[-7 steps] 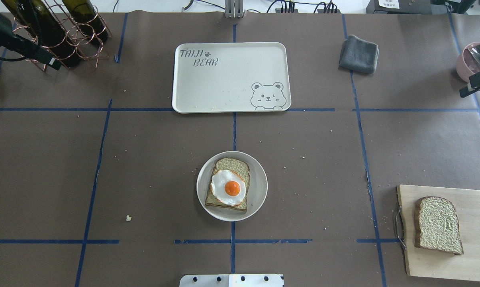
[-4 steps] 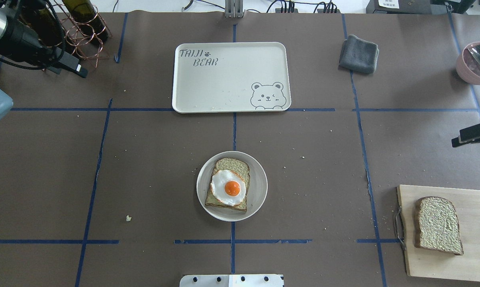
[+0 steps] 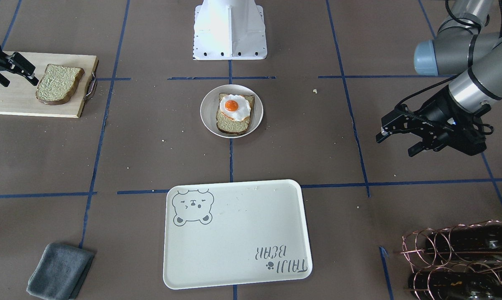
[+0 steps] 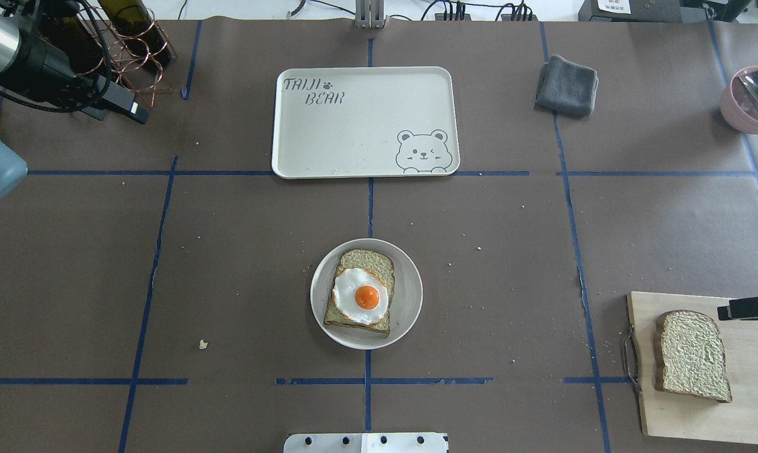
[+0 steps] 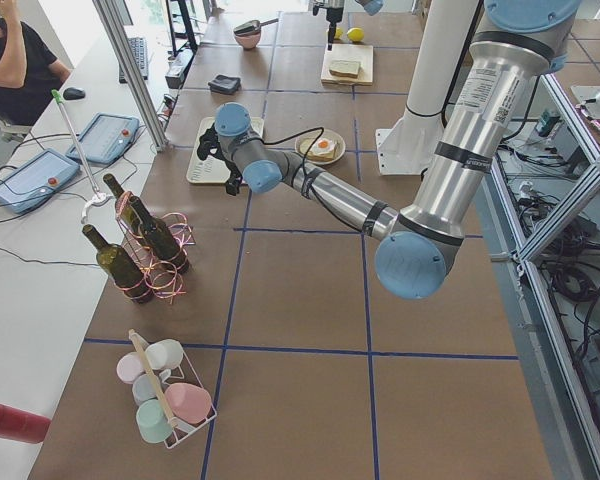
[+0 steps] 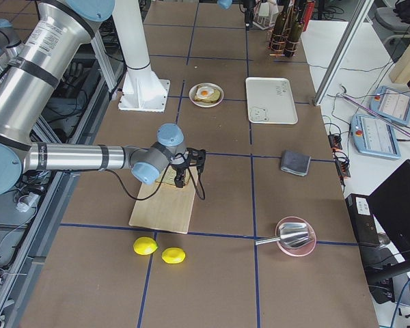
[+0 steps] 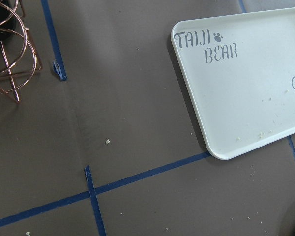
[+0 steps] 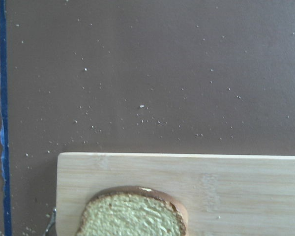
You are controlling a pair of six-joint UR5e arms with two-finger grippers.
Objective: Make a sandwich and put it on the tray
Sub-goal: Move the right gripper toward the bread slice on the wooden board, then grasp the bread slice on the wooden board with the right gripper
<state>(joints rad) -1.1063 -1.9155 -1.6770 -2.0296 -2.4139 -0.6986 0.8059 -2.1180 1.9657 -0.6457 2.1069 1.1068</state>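
Note:
The sandwich's parts lie apart. One tan bread slice point(image 4: 369, 259) with a fried egg point(image 4: 361, 296) on top lies on a round off-white plate point(image 4: 411, 296) at the table's middle. A second bread slice point(image 4: 692, 355) lies on a wooden cutting board point(image 4: 753, 409) at the near right and also shows in the right wrist view point(image 8: 132, 219). The cream bear tray point(image 4: 353, 126) stands bare at the far middle. My right gripper point(image 3: 19, 80) is open, above the board and beside that slice. My left gripper point(image 3: 395, 145) is open and empty, above the table at the far left.
A copper rack with wine bottles point(image 4: 121, 38) stands at the far left behind my left arm. A folded grey cloth point(image 4: 567, 85) lies right of the tray. A pink bowl with a metal scoop point(image 4: 750, 100) is far right. Two lemons point(image 6: 145, 246) lie beside the board.
My right gripper has moved from beside the pink bowl toward the near side, to over the cutting board. My left gripper has come a little further in from the rack.

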